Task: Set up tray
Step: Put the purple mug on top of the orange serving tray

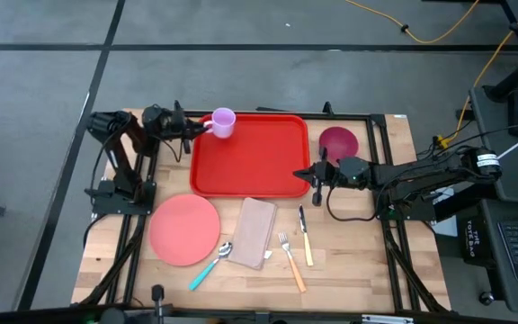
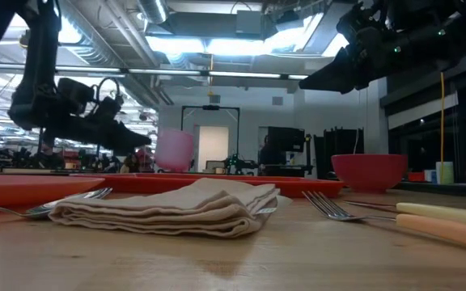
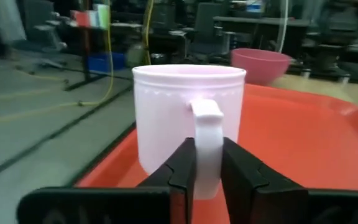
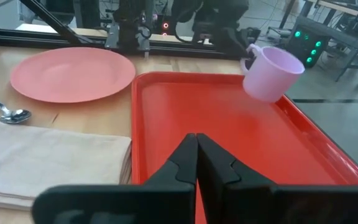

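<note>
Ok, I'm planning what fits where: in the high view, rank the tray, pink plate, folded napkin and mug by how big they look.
1. tray
2. pink plate
3. folded napkin
4. mug, held by its handle in the left gripper

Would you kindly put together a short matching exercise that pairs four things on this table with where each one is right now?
Things:
1. mug
2. napkin
3. bowl
4. right gripper

Places:
A. on the bare table beside the tray's far right corner
B. at the tray's right rim, shut on nothing
C. held by its handle in the left gripper at the tray's far left corner
D. folded, between the plate and the fork

Pairs: 1-C, 2-D, 3-A, 4-B
</note>
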Available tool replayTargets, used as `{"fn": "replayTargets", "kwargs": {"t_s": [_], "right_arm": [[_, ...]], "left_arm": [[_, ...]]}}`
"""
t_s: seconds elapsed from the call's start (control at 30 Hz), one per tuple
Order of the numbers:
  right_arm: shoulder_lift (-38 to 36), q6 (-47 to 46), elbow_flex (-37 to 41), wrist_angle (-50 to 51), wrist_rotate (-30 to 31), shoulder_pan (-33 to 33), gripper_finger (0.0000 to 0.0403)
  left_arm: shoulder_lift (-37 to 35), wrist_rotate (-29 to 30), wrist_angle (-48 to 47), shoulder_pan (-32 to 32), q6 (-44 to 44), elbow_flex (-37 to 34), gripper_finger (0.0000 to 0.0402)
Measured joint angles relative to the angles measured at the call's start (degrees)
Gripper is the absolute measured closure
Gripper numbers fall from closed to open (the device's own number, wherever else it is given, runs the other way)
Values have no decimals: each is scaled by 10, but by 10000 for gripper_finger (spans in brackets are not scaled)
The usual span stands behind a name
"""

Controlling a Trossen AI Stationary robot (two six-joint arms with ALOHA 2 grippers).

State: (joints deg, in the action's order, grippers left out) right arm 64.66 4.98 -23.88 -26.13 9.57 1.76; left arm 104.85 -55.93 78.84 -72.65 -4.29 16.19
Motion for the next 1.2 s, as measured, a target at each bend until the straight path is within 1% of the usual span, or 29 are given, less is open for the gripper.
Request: {"fn": "replayTargets", "kwargs": {"t_s": [0.07, 0.3, 0.4, 0.57, 0.73, 0.9, 1.03, 1.2], "right_arm": [[0, -1, 0, 0, 0, 0, 396], [0, 2, 0, 0, 0, 0, 396], [0, 2, 0, 1, 0, 0, 396], [0, 2, 0, 2, 0, 0, 396], [0, 3, 0, 2, 0, 0, 396], [0, 3, 0, 2, 0, 0, 396], [0, 3, 0, 2, 0, 0, 396], [0, 3, 0, 2, 0, 0, 396]], "left_arm": [[16, -17, -2, -1, 3, 4, 357], [25, -7, 2, -3, 6, 5, 361], [25, 9, 2, -8, 6, 5, 357], [25, 24, 2, -17, 10, -2, 362], [25, 62, 3, -18, -21, -20, 359], [25, 76, 4, -9, -58, -28, 357], [25, 92, 4, 2, -64, -28, 357], [25, 115, 2, 11, -65, -28, 345]]}}
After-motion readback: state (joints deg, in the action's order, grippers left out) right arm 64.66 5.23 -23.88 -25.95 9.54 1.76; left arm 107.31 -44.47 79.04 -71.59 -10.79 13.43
